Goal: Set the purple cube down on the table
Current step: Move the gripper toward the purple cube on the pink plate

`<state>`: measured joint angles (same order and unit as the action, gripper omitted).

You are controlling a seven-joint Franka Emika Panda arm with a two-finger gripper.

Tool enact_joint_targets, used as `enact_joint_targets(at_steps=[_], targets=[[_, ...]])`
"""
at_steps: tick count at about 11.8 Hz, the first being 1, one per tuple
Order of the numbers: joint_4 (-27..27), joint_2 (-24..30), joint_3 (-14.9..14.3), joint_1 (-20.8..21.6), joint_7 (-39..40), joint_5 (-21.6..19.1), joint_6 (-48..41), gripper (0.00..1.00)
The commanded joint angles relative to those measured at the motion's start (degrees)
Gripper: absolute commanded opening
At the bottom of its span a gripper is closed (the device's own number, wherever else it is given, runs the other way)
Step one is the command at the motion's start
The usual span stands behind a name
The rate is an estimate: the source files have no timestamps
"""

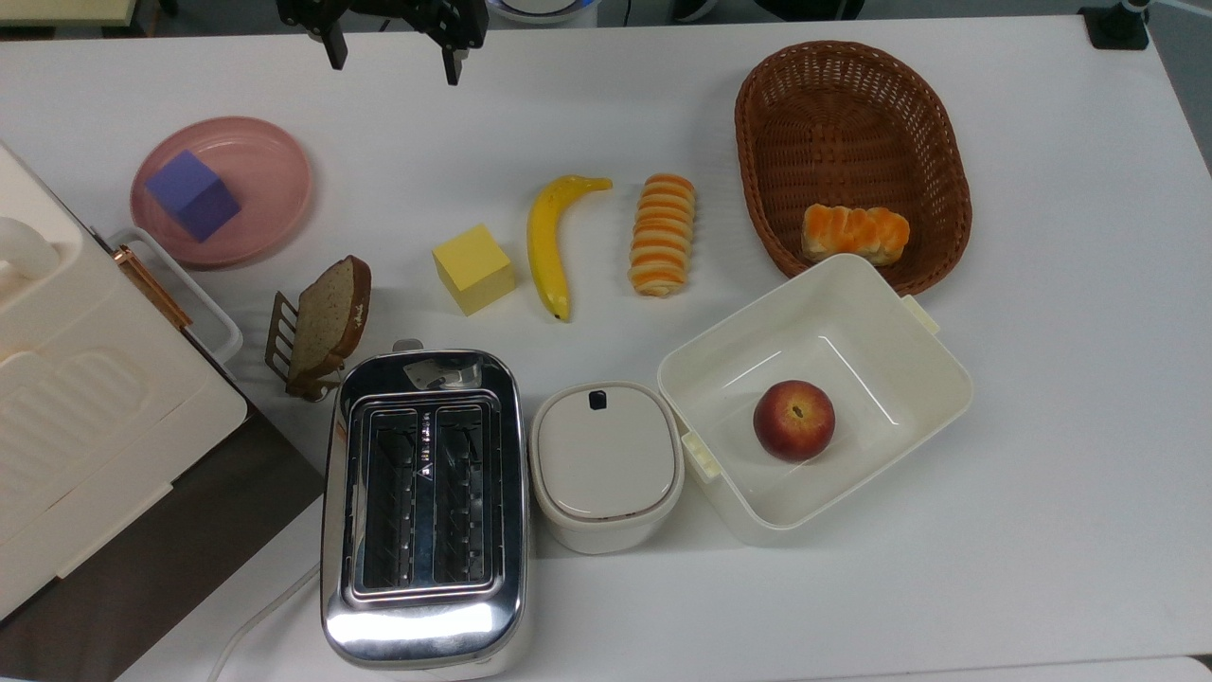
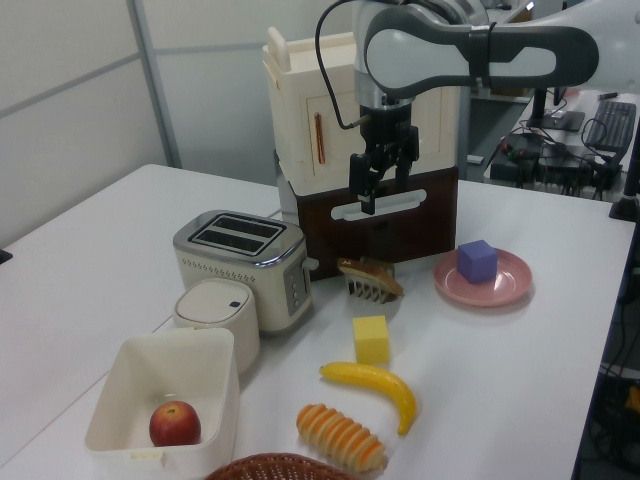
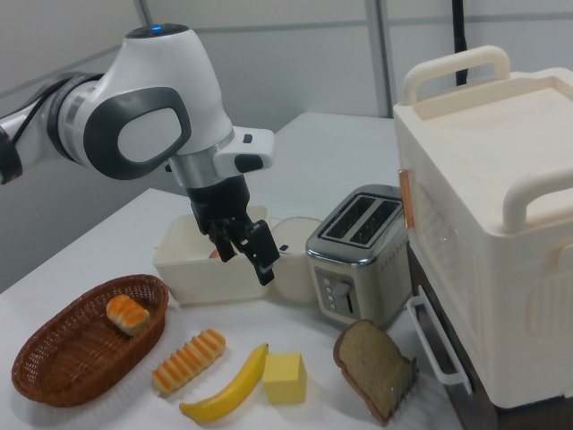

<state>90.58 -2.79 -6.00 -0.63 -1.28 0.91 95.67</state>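
Note:
The purple cube [image 1: 192,194] [image 2: 477,260] rests on a round pink plate [image 1: 265,180] [image 2: 500,285] at the top view's left, on the white table [image 1: 1042,521] [image 2: 80,260] [image 3: 331,143]. My gripper [image 1: 393,55] [image 2: 382,180] [image 3: 243,253] hangs open and empty in the air, well above the tabletop. In the top view it sits at the upper edge, up and to the right of the plate. In the left view it hovers left of the cube, in front of the cream cabinet.
A yellow cube [image 1: 472,268], banana [image 1: 554,242], striped bread roll [image 1: 662,232], bread slice in a rack [image 1: 327,322], toaster [image 1: 421,502], lidded pot [image 1: 606,464], white tub [image 1: 909,350] with a peach [image 1: 793,420], wicker basket [image 1: 852,142] and cream cabinet [image 1: 76,398] crowd the table.

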Motion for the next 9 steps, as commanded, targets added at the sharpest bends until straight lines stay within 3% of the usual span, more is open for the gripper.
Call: enact_joint_targets(at_steps=[1,9], targets=[[0.22,-0.45,-0.16,1.94,4.14,3.70,0.66,1.00],[-0.58,0.41,-1.38,1.42,5.06,-1.00,-0.22,1.00]])
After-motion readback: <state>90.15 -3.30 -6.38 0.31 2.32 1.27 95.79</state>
